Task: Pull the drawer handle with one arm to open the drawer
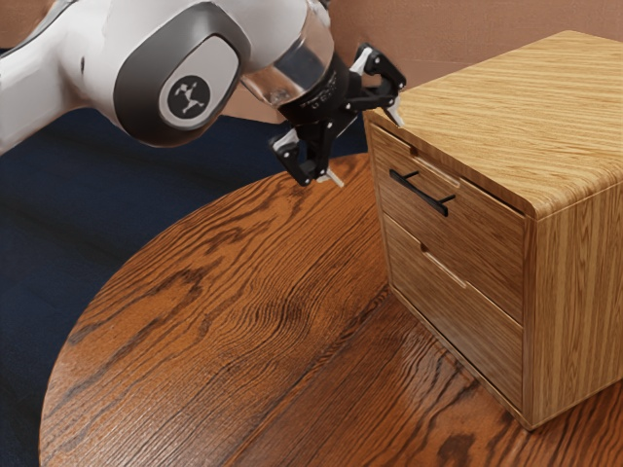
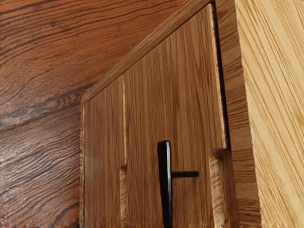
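A light wooden cabinet (image 1: 545, 126) stands on the round dark wood table (image 1: 243, 331), at the exterior view's right. Its upper drawer (image 1: 467, 233) carries a thin black bar handle (image 1: 421, 193), and the drawer front sits flush with the cabinet. My black gripper (image 1: 362, 146) hangs open just off the cabinet's upper front corner, to the left of the handle and above it, touching nothing. In the wrist view the handle (image 2: 164, 185) stands out from the drawer front (image 2: 180, 109), a short way ahead of my hand.
A lower drawer (image 1: 458, 311) without a black handle sits under the upper one. The table's bare wood (image 2: 42, 71) spreads out to the exterior view's left of the cabinet. Dark blue floor (image 1: 58, 224) lies beyond the table edge.
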You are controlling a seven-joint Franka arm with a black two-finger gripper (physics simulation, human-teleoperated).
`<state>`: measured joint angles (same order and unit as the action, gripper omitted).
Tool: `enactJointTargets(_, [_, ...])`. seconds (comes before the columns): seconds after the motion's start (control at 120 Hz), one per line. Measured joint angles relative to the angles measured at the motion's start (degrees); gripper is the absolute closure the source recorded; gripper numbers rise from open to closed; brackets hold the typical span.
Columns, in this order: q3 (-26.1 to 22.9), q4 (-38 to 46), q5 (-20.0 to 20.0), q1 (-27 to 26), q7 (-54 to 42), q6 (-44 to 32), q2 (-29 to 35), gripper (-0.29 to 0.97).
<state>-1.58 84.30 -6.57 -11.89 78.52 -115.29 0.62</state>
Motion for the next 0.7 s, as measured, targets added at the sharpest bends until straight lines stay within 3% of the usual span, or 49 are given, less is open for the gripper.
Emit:
enactJointTargets(0.175, [0.0, 5.3, 1.2, -0.6, -4.4, -1.7, 2.0, 0.0])
enactJointTargets(0.7, [0.0, 6.7, 1.5, -0.5, -11.8, -4.0, -0.1, 0.0])
